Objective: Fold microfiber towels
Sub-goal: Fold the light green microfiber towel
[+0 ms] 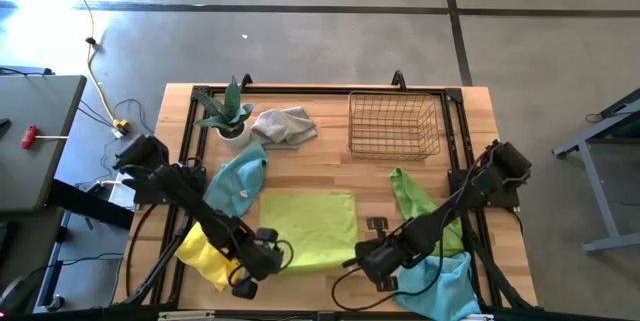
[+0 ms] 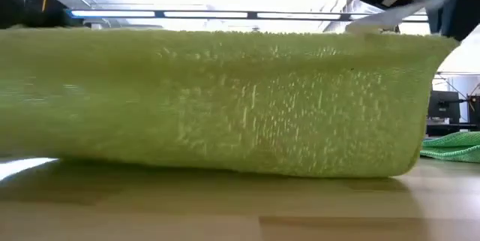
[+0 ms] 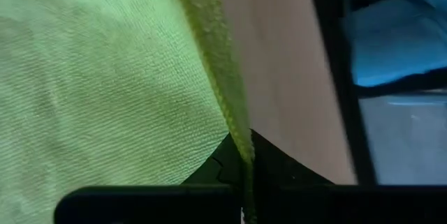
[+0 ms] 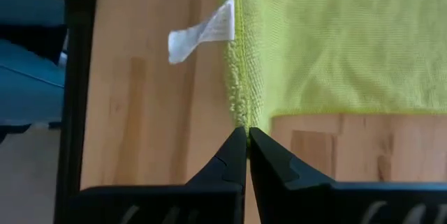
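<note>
Green towel (image 1: 308,227) spread flat mid-table for folding. Left gripper (image 1: 268,251) and right gripper (image 1: 362,258) each pinch a near corner, presumably to lift that edge evenly toward the basket (image 1: 394,126).

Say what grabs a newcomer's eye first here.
The flat lime green towel at the table's near middle, with the left gripper and right gripper each pinching a near corner, jaws shut. In the low view its lifted edge fills the frame. Other towels ring it, below a wire basket.
</note>
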`<move>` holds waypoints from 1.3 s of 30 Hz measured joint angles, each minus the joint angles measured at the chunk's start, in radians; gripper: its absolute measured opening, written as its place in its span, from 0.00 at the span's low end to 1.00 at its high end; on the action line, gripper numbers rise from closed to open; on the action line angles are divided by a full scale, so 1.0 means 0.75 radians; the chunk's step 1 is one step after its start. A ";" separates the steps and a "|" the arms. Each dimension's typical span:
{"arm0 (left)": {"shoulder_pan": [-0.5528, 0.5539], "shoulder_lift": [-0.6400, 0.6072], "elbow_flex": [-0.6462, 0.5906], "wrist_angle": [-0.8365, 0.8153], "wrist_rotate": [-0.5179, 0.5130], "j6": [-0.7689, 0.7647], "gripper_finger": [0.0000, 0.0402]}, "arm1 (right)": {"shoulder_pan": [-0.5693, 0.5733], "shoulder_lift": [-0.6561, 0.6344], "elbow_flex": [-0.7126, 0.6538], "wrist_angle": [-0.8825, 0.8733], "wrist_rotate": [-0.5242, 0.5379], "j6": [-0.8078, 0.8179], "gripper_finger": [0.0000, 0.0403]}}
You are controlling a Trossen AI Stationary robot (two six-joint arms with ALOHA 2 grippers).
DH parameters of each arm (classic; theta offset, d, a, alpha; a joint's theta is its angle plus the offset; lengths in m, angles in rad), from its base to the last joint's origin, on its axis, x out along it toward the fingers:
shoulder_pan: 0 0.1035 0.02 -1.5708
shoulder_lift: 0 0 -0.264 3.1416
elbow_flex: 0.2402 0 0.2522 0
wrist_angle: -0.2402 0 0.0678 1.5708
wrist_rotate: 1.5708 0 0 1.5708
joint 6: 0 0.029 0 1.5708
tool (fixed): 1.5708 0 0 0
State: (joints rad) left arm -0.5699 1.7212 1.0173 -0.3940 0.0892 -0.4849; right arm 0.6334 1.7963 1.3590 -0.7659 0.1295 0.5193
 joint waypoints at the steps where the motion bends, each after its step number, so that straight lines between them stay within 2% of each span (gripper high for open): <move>1: -0.007 0.009 0.009 0.002 0.006 -0.003 0.00 | -0.003 0.001 0.000 0.017 0.003 -0.002 0.00; 8: 0.014 -0.016 0.021 -0.047 -0.042 0.045 0.00 | -0.098 0.003 0.000 0.008 0.135 -0.095 0.00; 19: 0.122 -0.027 0.019 -0.496 -0.252 0.057 0.00 | -0.294 0.004 0.000 -0.020 0.174 -0.252 0.00; 24: 0.155 -0.027 0.015 -0.518 -0.346 0.058 0.00 | -0.361 0.067 0.001 -0.012 0.178 -0.305 0.00; 29: 0.176 -0.015 -0.023 -0.522 -0.340 0.058 0.00 | -0.386 0.135 0.001 -0.001 0.214 -0.402 0.00; 34: 0.197 -0.015 -0.052 -0.537 -0.351 0.067 0.00 | -0.424 0.143 0.001 -0.012 0.262 -0.424 0.00; 39: 0.232 -0.015 -0.052 -0.538 -0.436 0.067 0.00 | -0.476 0.143 0.001 -0.013 0.272 -0.414 0.00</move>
State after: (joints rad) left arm -0.3959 1.7096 0.9779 -0.7978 -0.2380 -0.4344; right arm 0.2764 1.9038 1.3594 -0.7757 0.3334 0.2089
